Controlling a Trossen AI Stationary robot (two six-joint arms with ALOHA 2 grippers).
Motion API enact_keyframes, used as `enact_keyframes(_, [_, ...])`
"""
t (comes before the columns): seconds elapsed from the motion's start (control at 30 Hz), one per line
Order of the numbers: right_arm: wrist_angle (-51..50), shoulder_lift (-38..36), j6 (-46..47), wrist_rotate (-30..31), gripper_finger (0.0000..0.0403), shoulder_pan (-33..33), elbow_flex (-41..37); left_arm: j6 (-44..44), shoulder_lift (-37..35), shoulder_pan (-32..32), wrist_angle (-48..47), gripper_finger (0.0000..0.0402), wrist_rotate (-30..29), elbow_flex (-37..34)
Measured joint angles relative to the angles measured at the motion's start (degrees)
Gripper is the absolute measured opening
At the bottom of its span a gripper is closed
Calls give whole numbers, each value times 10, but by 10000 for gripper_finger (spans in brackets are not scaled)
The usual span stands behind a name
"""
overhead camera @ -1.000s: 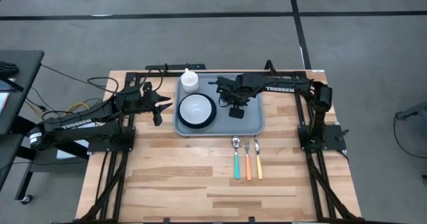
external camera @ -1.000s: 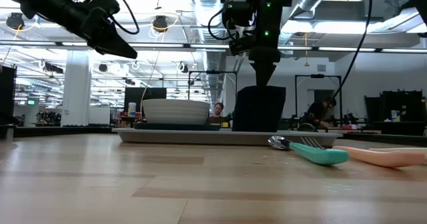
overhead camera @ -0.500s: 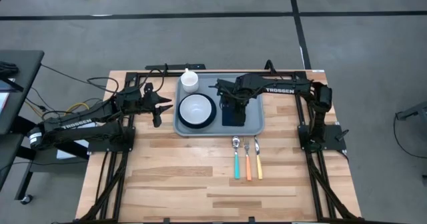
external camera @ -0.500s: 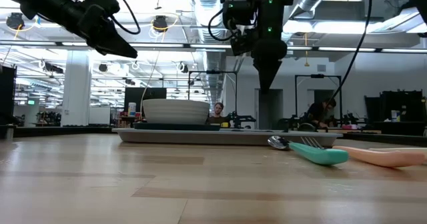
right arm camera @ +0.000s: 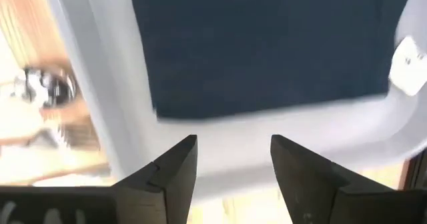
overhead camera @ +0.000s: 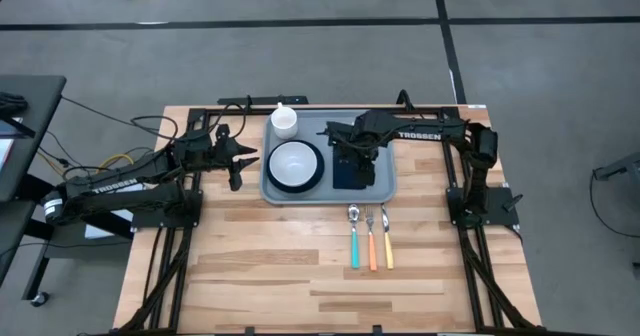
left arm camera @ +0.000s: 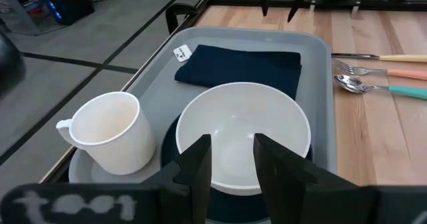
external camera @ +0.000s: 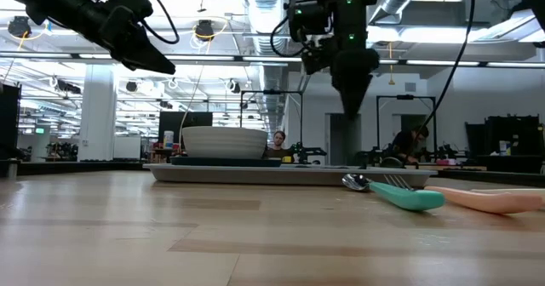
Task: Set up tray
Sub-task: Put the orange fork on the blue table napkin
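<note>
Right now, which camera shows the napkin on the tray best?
The left wrist view: the napkin lies flat on the tray beyond the bowl, tag visible. The right wrist view is blurred, the high view has the right gripper partly covering it, and the low view hides it.

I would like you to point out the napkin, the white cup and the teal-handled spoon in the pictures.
napkin (left arm camera: 240,65), left wrist view, on the middle of the dark navy cloth.
white cup (left arm camera: 112,132), left wrist view, on its outer wall.
teal-handled spoon (overhead camera: 354,248), high view, on the teal handle.
</note>
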Motion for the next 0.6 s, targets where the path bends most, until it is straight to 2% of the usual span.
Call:
enact_keyframes(0.3, [-127,0,87,-3,161,3,0,2,0,0,16,103,-1,-12])
enact_keyframes(0.47, [-131,-1,111,-16,150,16,-21,6,4,0,17,103,0,-14])
enact_keyframes(0.6, [-119,-19,134,-38,142,38,-74,5,4,0,17,103,1,-15])
